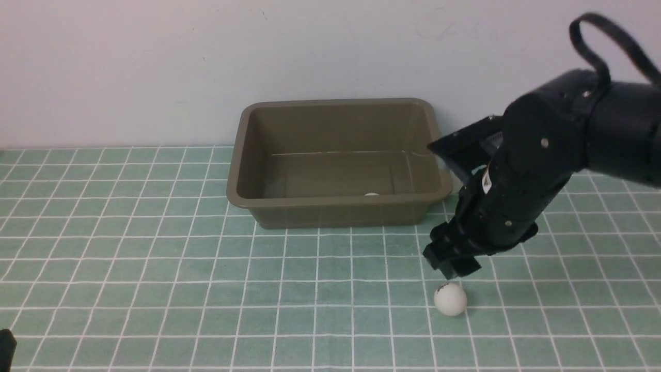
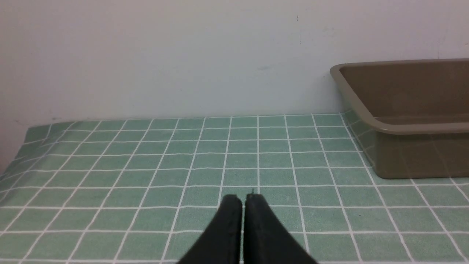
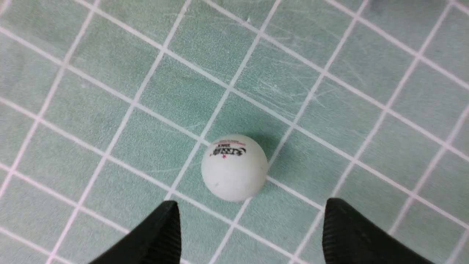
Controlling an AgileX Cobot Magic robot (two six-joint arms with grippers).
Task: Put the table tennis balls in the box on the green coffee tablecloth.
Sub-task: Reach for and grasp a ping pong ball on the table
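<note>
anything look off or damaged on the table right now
Nothing stands out as wrong. The box sits upright, the green tablecloth lies flat, and the ball below the right fingers looks undented; its dark mark is printed lettering. Only a white sliver of something shows inside the box.

box (image 1: 335, 211): smooth plastic, low sheen
tablecloth (image 1: 170, 268): looks like smooth coated cloth, faintly scuffed
ball (image 3: 234, 176): smooth, matt white
wall (image 1: 129, 67): matt, mostly smooth, lightly marked

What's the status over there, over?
Right gripper open, empty; left gripper shut. One ball on the tablecloth. Nothing visibly blocking it.
</note>
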